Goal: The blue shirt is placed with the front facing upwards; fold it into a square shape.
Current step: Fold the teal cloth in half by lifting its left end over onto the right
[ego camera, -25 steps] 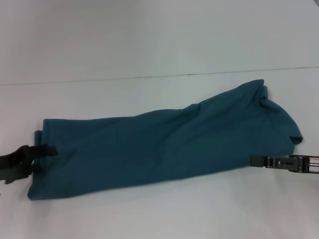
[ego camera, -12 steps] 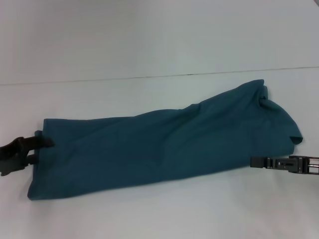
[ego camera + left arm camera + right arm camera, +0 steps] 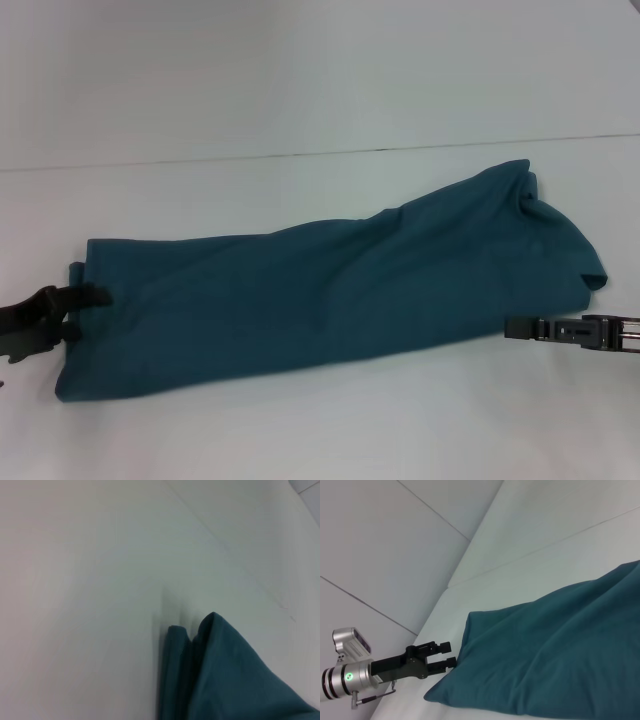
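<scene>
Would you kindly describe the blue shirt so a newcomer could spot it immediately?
A white table fills the head view. Across its middle lies the blue shirt, folded into a long band between the left gripper and the right gripper. It is the only teal cloth there.

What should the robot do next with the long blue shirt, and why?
Probably nudge the left gripper onto the blue shirt and pinch its end. The shirt lies as a long band on the table, not square, and the open jaws sit right at its left edge. The right gripper waits near the other end.
</scene>
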Controlling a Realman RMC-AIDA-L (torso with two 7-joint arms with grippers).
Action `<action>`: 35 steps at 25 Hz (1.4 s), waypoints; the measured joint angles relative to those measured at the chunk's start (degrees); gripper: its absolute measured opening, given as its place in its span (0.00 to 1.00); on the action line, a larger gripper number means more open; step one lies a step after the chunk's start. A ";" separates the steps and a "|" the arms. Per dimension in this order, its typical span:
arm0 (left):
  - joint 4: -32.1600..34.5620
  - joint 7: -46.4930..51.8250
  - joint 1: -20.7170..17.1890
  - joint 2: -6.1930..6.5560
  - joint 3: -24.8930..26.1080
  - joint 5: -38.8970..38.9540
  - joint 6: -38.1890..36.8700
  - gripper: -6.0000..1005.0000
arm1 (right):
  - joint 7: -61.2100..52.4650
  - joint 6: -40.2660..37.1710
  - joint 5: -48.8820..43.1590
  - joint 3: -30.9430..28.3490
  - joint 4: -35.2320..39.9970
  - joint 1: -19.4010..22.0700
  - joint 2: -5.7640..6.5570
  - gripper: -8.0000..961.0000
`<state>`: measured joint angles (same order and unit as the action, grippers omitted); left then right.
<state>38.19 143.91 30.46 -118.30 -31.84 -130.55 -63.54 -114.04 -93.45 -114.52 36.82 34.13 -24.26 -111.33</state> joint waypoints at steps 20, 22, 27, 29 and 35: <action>8.42 -3.56 -0.05 0.76 -2.59 -4.49 -7.10 0.73 | -0.07 -0.09 0.00 -0.18 -0.02 -0.25 0.07 0.68; 10.17 -4.29 -0.66 0.16 -3.48 -4.53 -6.77 0.73 | -0.07 -0.08 0.00 -0.18 -0.03 -0.32 0.07 0.68; 9.81 -3.53 -1.03 -0.17 -3.63 -5.41 -5.43 0.73 | -0.09 -0.04 0.01 -0.18 -0.03 -0.35 0.06 0.68; 9.54 -2.46 -1.02 -0.17 -3.63 -6.45 -4.85 0.73 | -0.10 -0.04 0.01 -0.18 -0.03 -0.35 0.07 0.68; 8.53 -0.50 -0.97 -0.25 -3.36 -6.70 -3.27 0.73 | 0.10 0.03 0.00 -0.17 -0.03 -0.18 0.06 0.68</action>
<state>46.72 143.41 29.48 -118.55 -35.20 -137.25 -66.81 -113.95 -93.41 -114.52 36.65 34.10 -24.43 -111.27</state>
